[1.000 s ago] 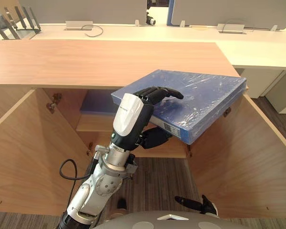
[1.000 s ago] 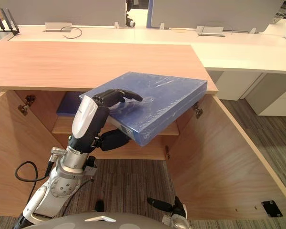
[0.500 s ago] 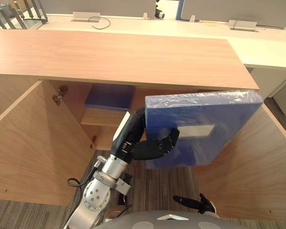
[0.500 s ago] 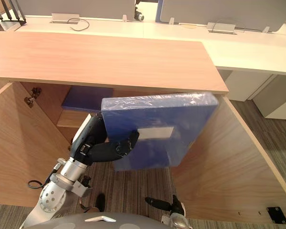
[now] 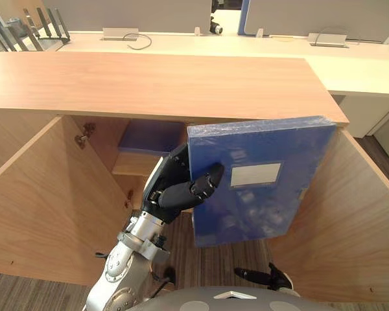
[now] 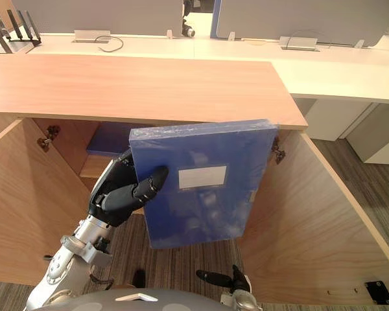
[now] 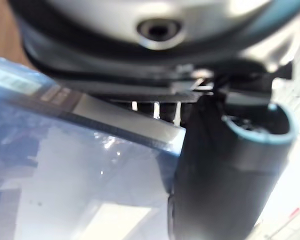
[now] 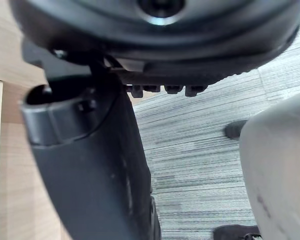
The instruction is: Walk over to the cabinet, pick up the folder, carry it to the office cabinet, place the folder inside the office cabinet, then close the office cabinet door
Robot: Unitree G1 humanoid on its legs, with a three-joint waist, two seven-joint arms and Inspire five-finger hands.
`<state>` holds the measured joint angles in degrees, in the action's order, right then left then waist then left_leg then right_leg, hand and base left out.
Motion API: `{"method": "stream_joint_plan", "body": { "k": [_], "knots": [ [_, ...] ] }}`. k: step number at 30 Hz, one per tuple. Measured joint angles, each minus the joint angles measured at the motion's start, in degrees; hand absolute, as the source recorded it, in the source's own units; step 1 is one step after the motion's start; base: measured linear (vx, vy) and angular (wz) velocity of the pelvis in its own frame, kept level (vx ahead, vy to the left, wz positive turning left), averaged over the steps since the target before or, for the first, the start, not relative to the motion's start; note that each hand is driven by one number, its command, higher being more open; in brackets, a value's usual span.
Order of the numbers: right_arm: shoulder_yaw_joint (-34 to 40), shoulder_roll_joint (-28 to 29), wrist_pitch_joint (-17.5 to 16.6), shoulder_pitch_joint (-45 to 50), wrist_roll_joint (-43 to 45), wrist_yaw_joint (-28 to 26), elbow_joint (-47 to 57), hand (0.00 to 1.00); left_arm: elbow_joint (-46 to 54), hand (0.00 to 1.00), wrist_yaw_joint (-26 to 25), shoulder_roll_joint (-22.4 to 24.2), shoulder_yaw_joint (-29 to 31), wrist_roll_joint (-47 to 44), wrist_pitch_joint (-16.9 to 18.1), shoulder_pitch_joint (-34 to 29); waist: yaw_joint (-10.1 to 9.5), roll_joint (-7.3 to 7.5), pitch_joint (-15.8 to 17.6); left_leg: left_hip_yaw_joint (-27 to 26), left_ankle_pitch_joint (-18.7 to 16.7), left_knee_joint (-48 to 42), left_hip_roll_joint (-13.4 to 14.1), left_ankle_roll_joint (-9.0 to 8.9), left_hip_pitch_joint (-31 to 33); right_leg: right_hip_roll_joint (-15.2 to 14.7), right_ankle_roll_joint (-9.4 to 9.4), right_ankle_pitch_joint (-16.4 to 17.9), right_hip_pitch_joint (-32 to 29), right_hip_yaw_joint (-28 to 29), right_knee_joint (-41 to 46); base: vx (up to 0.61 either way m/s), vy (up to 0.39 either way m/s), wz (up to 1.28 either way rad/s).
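Office cabinet [image 5: 155, 84] stands with both doors swung wide: left door [image 5: 45, 201], right door [image 5: 353, 227]. Its wooden top is bare.

Left robot hand [image 5: 175, 194] is grasping the blue folder [image 5: 266, 201] by its left edge. The thumb lies across the front face and the fingers are tucked behind. In the left wrist view the thumb [image 7: 225, 165] presses on the film-wrapped blue cover [image 7: 85, 175].

The folder is held upright with its face to the camera, leaning a little. It hangs in front of the right half of the cabinet opening. Its top edge is just under the front edge of the cabinet top, near that top's right corner. Its lower edge is in the air, above the grey carpet floor [image 5: 214, 259]. A white label [image 5: 255, 175] sits on the upper part of the face. The folder is outside the cabinet, not on the shelf.

Inside, at the left of the opening, a second blue folder [image 5: 152, 137] lies flat on the shelf [image 5: 133, 170]. A metal hinge [image 5: 85, 133] shows at the inner edge of the left door.

Right robot hand [image 6: 228, 281] is low, over the floor before the cabinet, well apart from the folder. Its fingers look straight and it holds nothing.

Behind the cabinet runs a white bench [image 5: 259, 46] with a loose cable [image 5: 139, 43] near its back edge
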<state>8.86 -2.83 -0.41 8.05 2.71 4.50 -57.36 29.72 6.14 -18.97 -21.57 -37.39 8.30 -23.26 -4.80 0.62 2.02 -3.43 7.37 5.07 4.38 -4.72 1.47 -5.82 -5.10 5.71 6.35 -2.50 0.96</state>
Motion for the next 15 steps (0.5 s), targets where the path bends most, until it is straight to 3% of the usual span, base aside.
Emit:
{"method": "stream_joint_plan", "body": {
  "k": [5,15],
  "knots": [
    [-2.8,-0.2,0.0,4.0,1.0,1.5,9.9,1.0,-6.3,0.0,-0.6,1.6,2.0,3.1,-1.1,-2.1,0.14,-0.37,-0.2,-0.7,0.0,0.0,0.2,0.0,0.0,0.0,-0.01,0.0,-0.5,0.7,0.0,0.0,-0.002,-0.05],
    [-0.9,-0.2,-1.7,7.2,6.2,5.3,32.3,1.0,-13.1,0.0,-2.0,4.5,4.9,13.4,-2.4,-3.4,0.41,-0.09,0.0,-1.7,-0.1,-0.1,0.3,0.09,0.2,0.0,-0.02,-0.1,-2.0,1.4,1.0,-0.01,0.0,-0.07]
  ]
}}
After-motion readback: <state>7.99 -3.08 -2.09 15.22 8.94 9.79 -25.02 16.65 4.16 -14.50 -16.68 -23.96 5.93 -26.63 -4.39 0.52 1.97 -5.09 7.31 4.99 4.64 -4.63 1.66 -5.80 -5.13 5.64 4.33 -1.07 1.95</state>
